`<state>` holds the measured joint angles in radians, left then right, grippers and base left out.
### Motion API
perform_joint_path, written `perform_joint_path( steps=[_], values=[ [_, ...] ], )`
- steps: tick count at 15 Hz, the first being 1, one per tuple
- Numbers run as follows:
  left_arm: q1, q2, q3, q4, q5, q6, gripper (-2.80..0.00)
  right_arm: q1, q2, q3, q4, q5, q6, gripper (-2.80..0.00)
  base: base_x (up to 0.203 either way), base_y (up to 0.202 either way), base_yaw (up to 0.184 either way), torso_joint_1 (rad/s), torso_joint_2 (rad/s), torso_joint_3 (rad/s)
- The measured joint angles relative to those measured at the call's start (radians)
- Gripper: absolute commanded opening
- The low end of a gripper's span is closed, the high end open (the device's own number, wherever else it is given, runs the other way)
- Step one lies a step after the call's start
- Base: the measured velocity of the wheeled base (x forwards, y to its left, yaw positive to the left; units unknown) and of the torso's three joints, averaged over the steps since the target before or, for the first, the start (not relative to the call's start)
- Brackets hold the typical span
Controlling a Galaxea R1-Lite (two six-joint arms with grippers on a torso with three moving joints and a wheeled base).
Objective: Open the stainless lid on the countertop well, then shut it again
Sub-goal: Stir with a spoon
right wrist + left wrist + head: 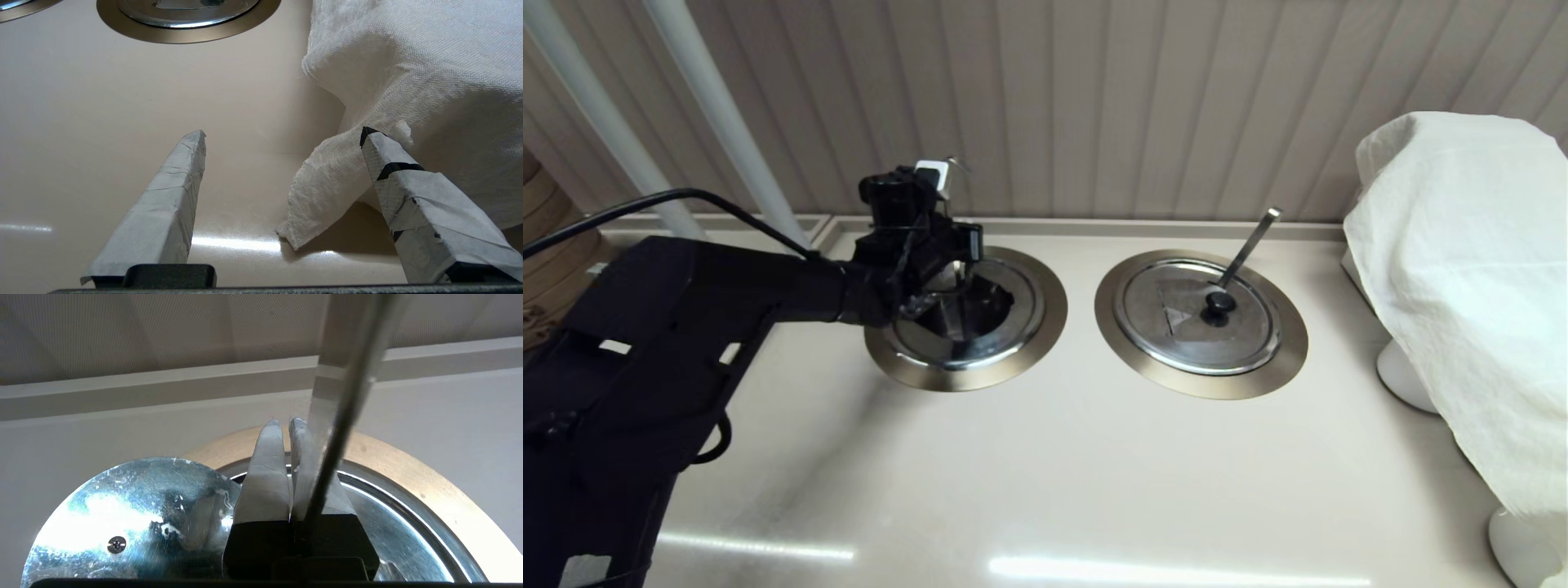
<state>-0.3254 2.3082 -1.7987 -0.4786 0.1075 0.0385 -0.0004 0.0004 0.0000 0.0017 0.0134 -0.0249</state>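
The left tool (286, 422) is low over the countertop well (408, 465), its fingers pressed nearly together on something thin. The stainless lid (135, 514) stands tipped up at the well's left edge. Its screw-marked underside faces the wrist, and it seems propped against the tool's side, which would keep the mouth uncovered. Being round, it has no long axis. The wire handle (347, 416) slants up from the well toward the back wall. The right tool (282, 134) idles with fingers apart over the tabletop, well right of the well, beside a white cloth (408, 73).
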Motion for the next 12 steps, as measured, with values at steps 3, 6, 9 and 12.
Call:
perform_joint_path(
  steps=[3,6,9,12],
  values=[
    [-0.018,-0.041,0.034,0.028,-0.016,0.000,-2.80,0.000,0.000,0.000,0.000,0.000,0.000,0.00,0.000,0.000,0.000,0.000,0.00,0.000],
    [-0.046,-0.049,0.079,0.031,-0.036,0.006,-2.80,0.000,0.000,0.000,0.000,0.000,0.000,0.00,0.000,0.000,0.000,0.000,0.00,0.000],
    [-0.074,-0.041,0.092,0.011,-0.037,0.004,-2.80,0.000,0.000,0.000,0.000,0.000,0.000,0.00,0.000,0.000,0.000,0.000,0.00,0.000],
    [-0.078,0.001,0.042,-0.053,-0.014,0.003,-2.80,0.000,0.000,0.000,0.000,0.000,-0.001,0.00,0.000,0.000,0.000,0.000,0.00,0.000]
  ],
)
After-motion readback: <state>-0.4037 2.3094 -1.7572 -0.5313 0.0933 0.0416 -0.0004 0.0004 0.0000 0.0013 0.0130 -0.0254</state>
